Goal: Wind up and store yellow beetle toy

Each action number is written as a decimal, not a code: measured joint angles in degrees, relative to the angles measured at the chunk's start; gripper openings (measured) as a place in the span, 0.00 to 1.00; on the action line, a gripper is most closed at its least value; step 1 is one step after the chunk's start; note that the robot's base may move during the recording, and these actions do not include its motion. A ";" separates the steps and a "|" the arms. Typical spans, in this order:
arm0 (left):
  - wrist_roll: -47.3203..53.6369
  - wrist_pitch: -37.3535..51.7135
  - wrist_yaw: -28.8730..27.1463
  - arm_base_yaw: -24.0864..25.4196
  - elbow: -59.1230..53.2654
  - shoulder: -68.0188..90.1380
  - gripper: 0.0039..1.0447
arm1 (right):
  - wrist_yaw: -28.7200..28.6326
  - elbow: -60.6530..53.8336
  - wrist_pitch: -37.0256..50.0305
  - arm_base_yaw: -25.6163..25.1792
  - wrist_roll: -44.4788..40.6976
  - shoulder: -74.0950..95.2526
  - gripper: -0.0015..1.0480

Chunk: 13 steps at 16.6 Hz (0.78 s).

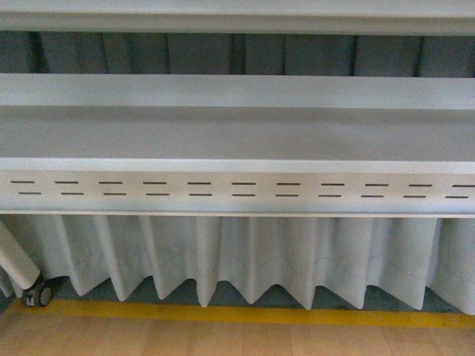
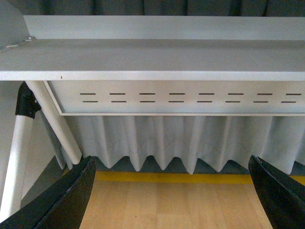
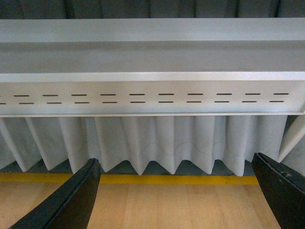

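The yellow beetle toy is out of view in all three views. My left gripper [image 2: 171,200] is open and empty; its two black fingers [image 2: 66,198] stand wide apart over a wooden floor. My right gripper [image 3: 174,200] is open and empty too, its black fingers [image 3: 71,200] spread wide above the same floor. Neither arm shows in the front view.
A white shelf unit [image 1: 237,133] with a slotted front panel [image 1: 237,189] fills the front view. A pleated white curtain [image 1: 245,259] hangs below it. A yellow line [image 1: 237,315] runs along the wooden floor. A white leg with a caster wheel [image 1: 38,295] stands at the left.
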 joint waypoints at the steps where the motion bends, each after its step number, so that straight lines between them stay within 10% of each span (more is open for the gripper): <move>1: 0.00 0.00 0.00 0.00 0.00 0.00 0.94 | 0.00 0.00 0.00 0.00 0.02 0.00 0.94; 13: 0.00 0.00 0.00 0.00 0.00 0.00 0.94 | 0.00 0.00 0.00 0.00 0.00 0.00 0.94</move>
